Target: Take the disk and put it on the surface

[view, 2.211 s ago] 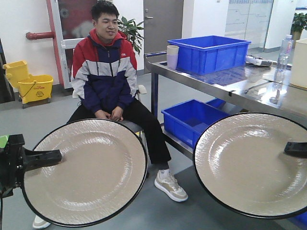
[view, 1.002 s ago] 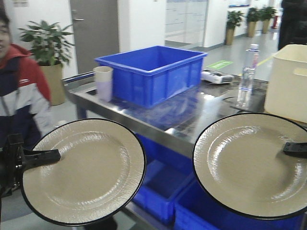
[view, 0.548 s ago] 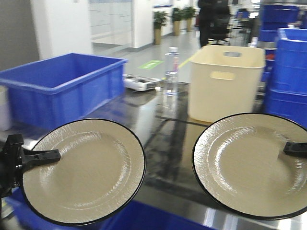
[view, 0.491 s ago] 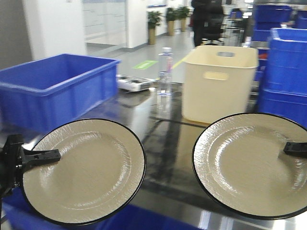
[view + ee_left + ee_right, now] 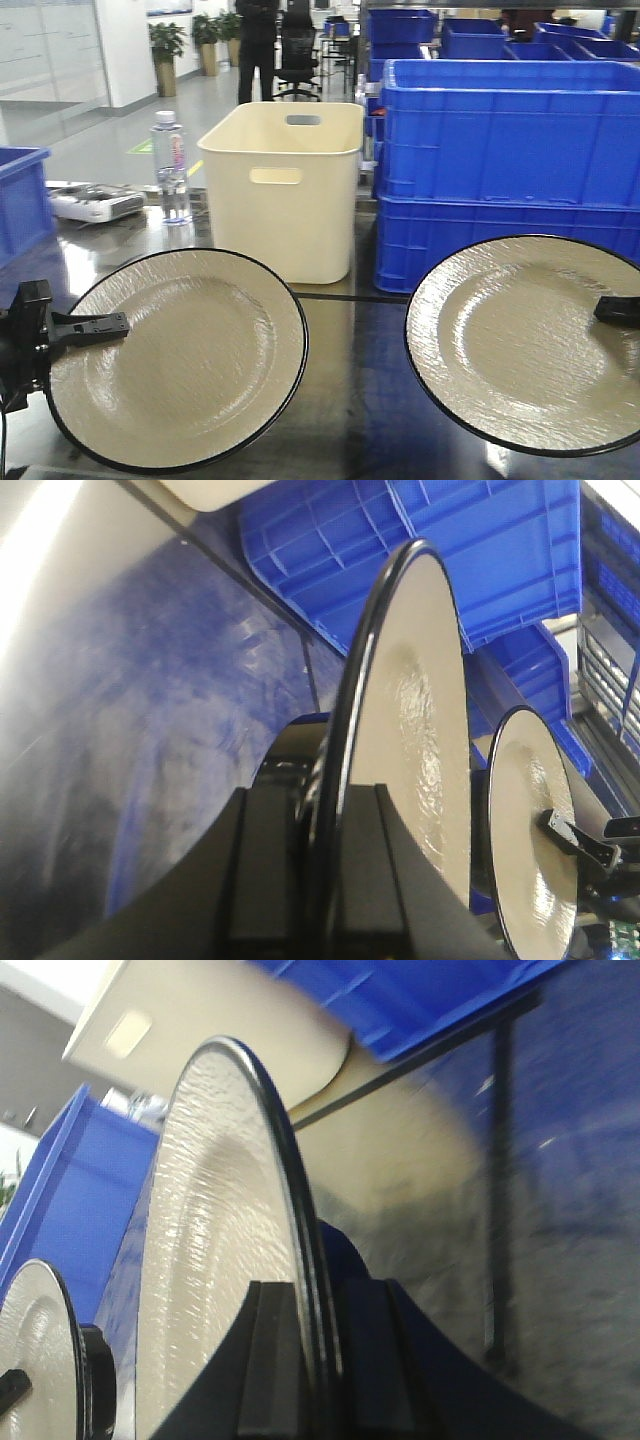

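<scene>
Both pincers are clamped on disk rims. The left gripper [image 5: 325, 875] holds the left disk [image 5: 180, 360] at lower left, and the right gripper [image 5: 318, 1360] holds the right disk [image 5: 530, 345] at lower right, both over the surface [image 5: 347, 385]. A cream bin [image 5: 285, 190] and stacked blue crates [image 5: 500, 140] stand behind; their contents are hidden.
</scene>
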`<state>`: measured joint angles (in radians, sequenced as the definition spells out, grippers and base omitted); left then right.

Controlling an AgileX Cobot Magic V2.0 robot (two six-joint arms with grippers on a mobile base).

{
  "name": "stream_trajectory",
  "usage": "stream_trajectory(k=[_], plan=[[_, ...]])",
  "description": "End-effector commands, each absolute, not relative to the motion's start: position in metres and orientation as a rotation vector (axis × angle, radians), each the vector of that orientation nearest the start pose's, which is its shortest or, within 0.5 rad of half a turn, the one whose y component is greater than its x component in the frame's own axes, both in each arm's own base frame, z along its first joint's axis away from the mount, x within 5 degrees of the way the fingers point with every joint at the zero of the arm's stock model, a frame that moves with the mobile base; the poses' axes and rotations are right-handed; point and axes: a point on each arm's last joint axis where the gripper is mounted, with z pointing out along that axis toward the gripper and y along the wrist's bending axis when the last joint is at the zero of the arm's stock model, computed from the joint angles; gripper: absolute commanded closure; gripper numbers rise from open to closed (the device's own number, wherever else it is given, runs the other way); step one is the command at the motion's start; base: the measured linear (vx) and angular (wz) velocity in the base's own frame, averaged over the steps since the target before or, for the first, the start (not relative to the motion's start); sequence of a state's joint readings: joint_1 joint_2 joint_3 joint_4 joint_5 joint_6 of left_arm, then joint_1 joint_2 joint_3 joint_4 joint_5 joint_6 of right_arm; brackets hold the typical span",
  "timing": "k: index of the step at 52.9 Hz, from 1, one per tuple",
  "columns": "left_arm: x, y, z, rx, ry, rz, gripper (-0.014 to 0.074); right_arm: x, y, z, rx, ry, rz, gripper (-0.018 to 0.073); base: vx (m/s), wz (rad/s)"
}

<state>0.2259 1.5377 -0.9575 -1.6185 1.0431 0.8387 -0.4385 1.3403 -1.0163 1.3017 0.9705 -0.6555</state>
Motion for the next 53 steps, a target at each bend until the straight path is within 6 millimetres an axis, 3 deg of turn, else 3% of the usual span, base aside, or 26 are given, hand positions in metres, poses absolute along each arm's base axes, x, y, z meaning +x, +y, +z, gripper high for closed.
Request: stream_trajectory(k=[1, 53], plan=[[0.3073, -0.0123, 0.3266, -0.328, 1.791, -1.558, 0.0604, 0.2681, -0.0432, 0.3653, 0.398, 1.887, 1.092, 0.0568, 0.15, -0.29], [0.3073, -0.0123, 0.3266, -0.328, 1.791, -1.558, 0.0604, 0.2681, -0.0432, 0.3654, 0.398, 1.887, 1.093, 0.0568, 0.03, -0.07]])
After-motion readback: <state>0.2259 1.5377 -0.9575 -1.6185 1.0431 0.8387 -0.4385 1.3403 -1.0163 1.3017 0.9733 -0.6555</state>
